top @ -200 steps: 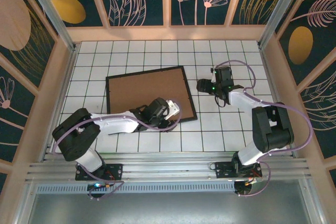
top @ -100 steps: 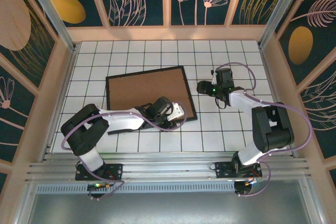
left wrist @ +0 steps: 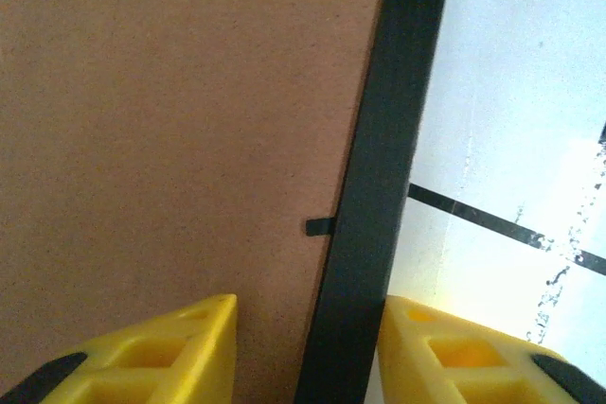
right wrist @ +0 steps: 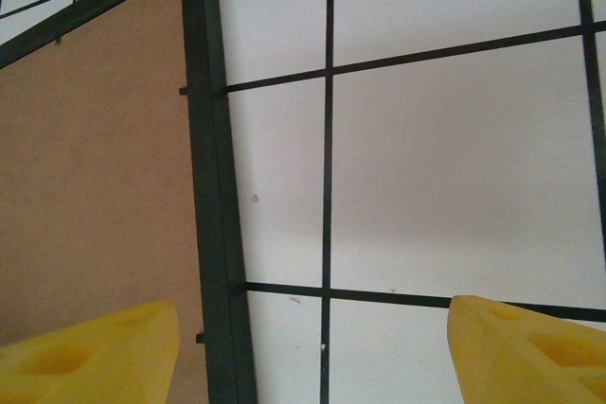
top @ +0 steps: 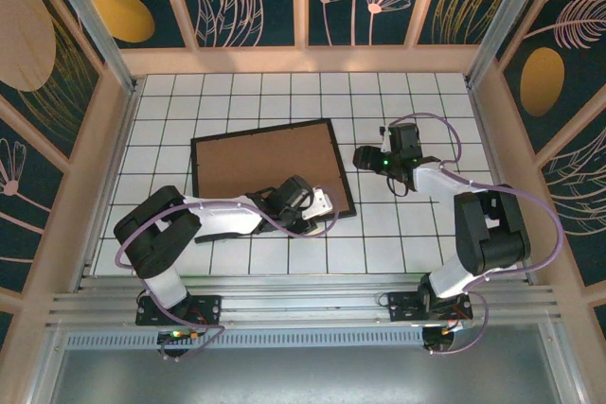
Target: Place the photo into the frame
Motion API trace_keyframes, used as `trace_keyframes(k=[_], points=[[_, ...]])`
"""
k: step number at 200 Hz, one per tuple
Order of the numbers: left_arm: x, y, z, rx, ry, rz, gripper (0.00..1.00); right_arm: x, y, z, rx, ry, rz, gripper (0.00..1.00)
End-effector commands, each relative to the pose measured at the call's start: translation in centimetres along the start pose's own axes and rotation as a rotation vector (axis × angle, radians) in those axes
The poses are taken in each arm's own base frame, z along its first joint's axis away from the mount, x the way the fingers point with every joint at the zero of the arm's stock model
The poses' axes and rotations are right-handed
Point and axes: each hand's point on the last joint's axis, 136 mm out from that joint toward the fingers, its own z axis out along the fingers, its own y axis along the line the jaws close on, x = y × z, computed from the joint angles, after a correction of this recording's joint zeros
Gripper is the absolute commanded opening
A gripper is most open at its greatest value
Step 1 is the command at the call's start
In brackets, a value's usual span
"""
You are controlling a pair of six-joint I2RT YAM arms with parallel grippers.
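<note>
The black frame (top: 341,169) lies flat on the tiled table with a plain brown backing board (top: 260,163) filling it. The photo is hidden from view. My left gripper (top: 317,203) is low at the frame's near right corner. In the left wrist view its yellow fingers (left wrist: 189,347) straddle the black moulding (left wrist: 388,139): one finger over the board (left wrist: 170,120) with a gap, the other right against the moulding's outer side. My right gripper (top: 365,156) hovers open by the frame's right edge (right wrist: 213,186), with bare tile between its fingers (right wrist: 521,347).
A small black tab (left wrist: 320,226) sticks out from the moulding over the board. White tiles with black grid lines (right wrist: 327,186) surround the frame. Wooden walls with dark floral panels (top: 303,54) close in the table on three sides.
The left gripper's jaws have narrowed around the frame's moulding, and the left arm has shifted a little inward. The right arm has hardly moved.
</note>
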Motion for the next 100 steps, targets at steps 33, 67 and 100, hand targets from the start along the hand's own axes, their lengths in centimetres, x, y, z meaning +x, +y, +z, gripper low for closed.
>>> trace_keyframes(k=[33,67,100], points=[[1.0,-0.1,0.0,-0.015,0.012,-0.006,0.30,3.1,1.4,0.5,-0.100,0.132,0.032,0.75],[-0.4,0.3,-0.9,-0.032,-0.050,0.000,0.27,5.1,2.0,0.5,-0.154,0.216,0.051,0.75],[-1.7,0.7,-1.7,-0.052,-0.100,0.006,0.26,6.5,3.0,0.3,-0.219,0.282,0.072,0.75]])
